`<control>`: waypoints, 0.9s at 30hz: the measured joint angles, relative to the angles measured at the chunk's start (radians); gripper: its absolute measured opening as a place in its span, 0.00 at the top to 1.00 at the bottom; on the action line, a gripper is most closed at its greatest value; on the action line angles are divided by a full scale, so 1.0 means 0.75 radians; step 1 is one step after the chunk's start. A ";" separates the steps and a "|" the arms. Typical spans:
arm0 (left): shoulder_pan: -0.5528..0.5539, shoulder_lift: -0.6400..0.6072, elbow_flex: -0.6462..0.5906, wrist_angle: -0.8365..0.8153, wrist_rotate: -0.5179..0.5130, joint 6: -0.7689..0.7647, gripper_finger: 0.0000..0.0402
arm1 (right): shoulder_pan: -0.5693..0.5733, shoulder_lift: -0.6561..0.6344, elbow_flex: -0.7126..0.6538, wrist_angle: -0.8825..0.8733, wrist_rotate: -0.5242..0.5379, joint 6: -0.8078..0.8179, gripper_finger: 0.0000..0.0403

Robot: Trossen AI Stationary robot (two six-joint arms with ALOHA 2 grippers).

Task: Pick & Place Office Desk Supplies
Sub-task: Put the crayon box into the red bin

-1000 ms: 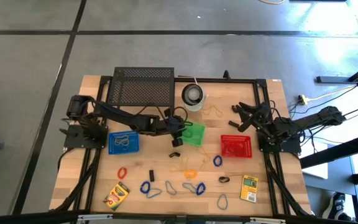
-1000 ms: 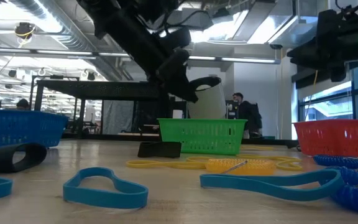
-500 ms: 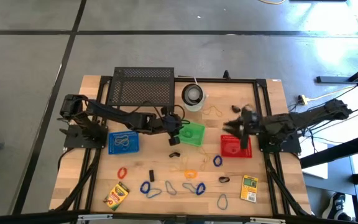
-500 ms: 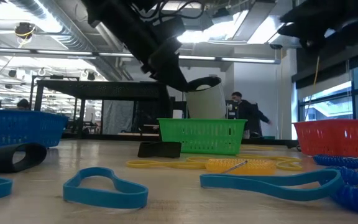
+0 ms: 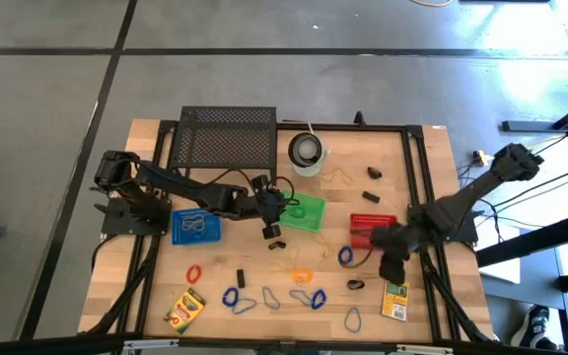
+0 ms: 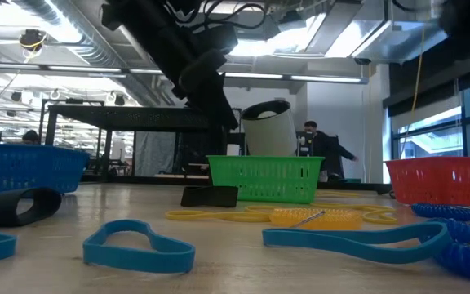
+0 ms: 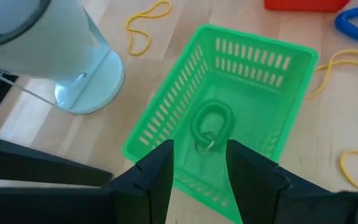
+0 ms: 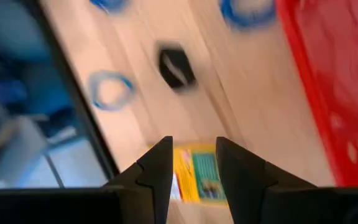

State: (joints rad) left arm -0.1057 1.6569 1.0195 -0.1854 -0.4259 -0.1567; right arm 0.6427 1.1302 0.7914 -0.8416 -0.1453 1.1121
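On the left side of the table, the left gripper (image 5: 267, 210) is still held over the green basket (image 5: 307, 212); its fingers (image 7: 155, 175) are parted with nothing between them. A green coil (image 7: 211, 126) is seen lying in the green basket, so that drop is judged done and the arm free for another piece. Loose loops (image 5: 243, 297) and a crayon box (image 5: 184, 310) lie along the near edge, untouched.

Further right, the right gripper (image 5: 392, 264) has been swung away from the far side of the table, across the red basket (image 5: 373, 231), and is now held near the second crayon box (image 5: 395, 297). Its fingers (image 8: 156, 173) are spread and empty, with that box and a black clip (image 8: 176, 67) seen just ahead. A grasp of the box is judged the likely next step; most supplies remain to be sorted.
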 joint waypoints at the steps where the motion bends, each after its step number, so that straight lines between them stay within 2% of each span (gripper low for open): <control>1: -0.004 0.000 0.000 -0.002 0.000 -0.007 0.65 | 0.026 0.029 0.000 -0.037 -0.012 0.042 0.70; 10: -0.024 0.000 0.000 0.001 0.000 -0.039 0.65 | 0.153 0.216 0.000 -0.085 -0.167 0.277 0.70; 16: -0.024 0.000 0.000 0.001 0.000 -0.042 0.65 | 0.215 0.303 0.000 -0.107 -0.170 0.241 0.70; 23: -0.023 0.000 0.000 0.002 -0.003 -0.042 0.65 | 0.228 0.368 0.000 -0.100 -0.007 0.173 0.70; 27: -0.023 0.000 0.000 0.002 -0.003 -0.042 0.65 | 0.228 0.383 -0.001 -0.100 0.007 0.172 0.70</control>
State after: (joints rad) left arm -0.1226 1.6569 1.0195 -0.1837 -0.4282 -0.1883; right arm 0.8135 1.4172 0.7910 -0.9169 -0.1400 1.2411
